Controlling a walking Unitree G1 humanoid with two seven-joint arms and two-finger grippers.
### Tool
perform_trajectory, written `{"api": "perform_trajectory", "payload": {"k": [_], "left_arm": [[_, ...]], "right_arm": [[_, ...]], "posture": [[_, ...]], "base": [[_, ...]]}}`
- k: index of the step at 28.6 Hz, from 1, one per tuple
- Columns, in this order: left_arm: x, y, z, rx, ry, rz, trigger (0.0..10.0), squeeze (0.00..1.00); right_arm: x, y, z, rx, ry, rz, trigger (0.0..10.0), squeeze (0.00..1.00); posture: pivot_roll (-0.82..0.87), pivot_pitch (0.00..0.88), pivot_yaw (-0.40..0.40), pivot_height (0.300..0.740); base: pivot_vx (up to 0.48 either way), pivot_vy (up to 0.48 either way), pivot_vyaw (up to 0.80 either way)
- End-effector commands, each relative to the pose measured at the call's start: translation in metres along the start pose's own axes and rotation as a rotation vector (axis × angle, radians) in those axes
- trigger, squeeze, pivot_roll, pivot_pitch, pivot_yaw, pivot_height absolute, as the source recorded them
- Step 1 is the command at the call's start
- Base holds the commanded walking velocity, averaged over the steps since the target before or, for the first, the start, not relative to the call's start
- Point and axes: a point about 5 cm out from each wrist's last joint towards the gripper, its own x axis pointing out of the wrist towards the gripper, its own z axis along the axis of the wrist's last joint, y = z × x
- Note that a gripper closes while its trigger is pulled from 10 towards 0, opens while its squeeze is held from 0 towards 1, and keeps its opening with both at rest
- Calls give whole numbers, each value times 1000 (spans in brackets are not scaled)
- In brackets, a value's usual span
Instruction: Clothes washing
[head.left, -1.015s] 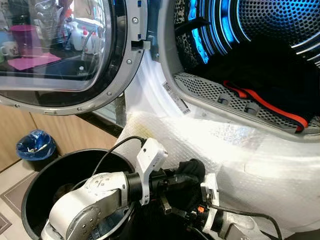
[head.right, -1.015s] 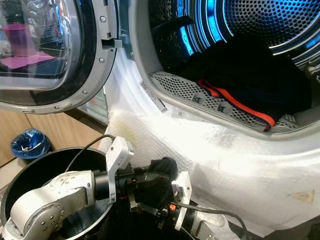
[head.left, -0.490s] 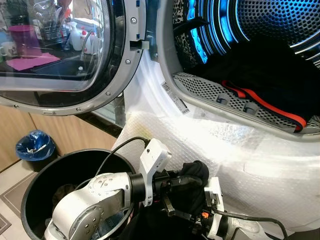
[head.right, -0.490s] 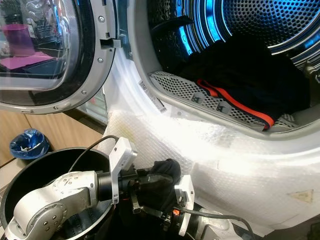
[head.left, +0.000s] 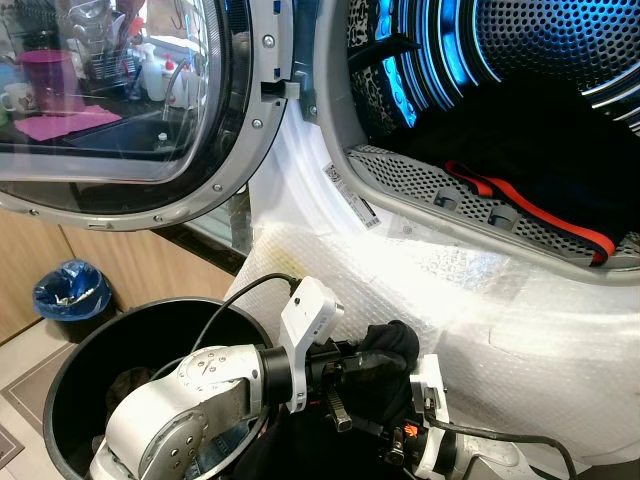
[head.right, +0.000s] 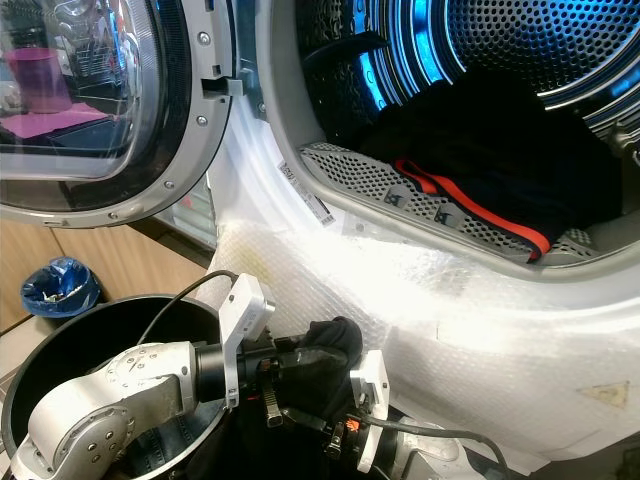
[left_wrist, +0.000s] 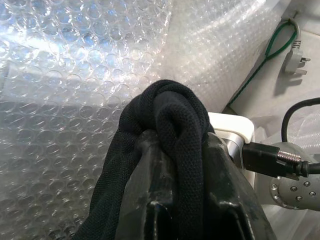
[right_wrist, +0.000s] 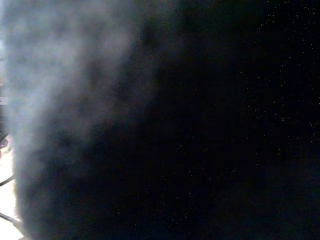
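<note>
A black knit garment (left_wrist: 172, 125) is bunched up just in front of the washer, and my left gripper (head.left: 372, 356) is shut on it, above the rim of a black basket (head.left: 75, 370). The rest of the cloth hangs down below the gripper. My right gripper (head.left: 415, 420) is pressed against the same garment from the right, and its wrist view is dark, blurred cloth (right_wrist: 175, 125). Above, the washer drum (head.left: 560, 60) stands open and lit blue, with dark clothes (head.left: 540, 140) and a red strap (head.left: 540, 215) lying inside.
The round glass washer door (head.left: 120, 100) is swung open to the left. Bubble wrap (head.left: 470, 290) covers the washer front below the opening. A blue-lined bin (head.left: 68, 295) stands on the floor at the left by wooden cabinets. A plug and green cable (left_wrist: 290, 45) lie on the floor.
My left arm has stayed in almost the same place with the black garment. The right gripper has stayed against the cloth.
</note>
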Motion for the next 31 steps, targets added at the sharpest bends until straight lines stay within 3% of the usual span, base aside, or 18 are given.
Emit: {"api": "perform_trajectory", "payload": {"k": [1,3,4,5,6,15,16,26,31], "left_arm": [[13,-27,25,73,-110,-157,0,0],[14,-27,24,72,-109,-153,314,0],[15,-27,23,76,-108,-149,4000,0],[16,-27,23,84,-105,-141,4000,0],[16,-27,22,88,-103,-136,10000,0],[14,-22,19,102,-103,-75,10000,0],[12,-21,20,94,-114,-73,10000,1000],[-5,-21,25,76,-149,-71,10000,1000],[-25,-16,24,66,-153,52,10000,1000]], "right_arm": [[19,13,-15,33,75,109,0,0],[18,11,-18,16,104,89,0,0],[19,11,-18,14,108,97,0,0],[19,12,-18,19,98,101,0,0],[20,12,-18,21,97,104,0,0],[23,10,-17,9,103,107,0,0],[23,10,-17,7,98,107,0,0],[22,12,-13,0,68,144,0,0],[17,16,-13,-5,71,178,0,0]], "posture": [[171,0,-88,740],[173,0,-86,740],[173,0,-86,740],[178,0,-87,740],[181,0,-86,740],[184,0,-77,740],[189,0,-78,740],[190,0,-78,740],[186,9,-73,740]], "base": [[0,0,0],[0,0,0],[0,0,0],[0,0,0],[0,0,0],[0,0,0],[0,0,0],[0,0,0],[0,0,0]]}}
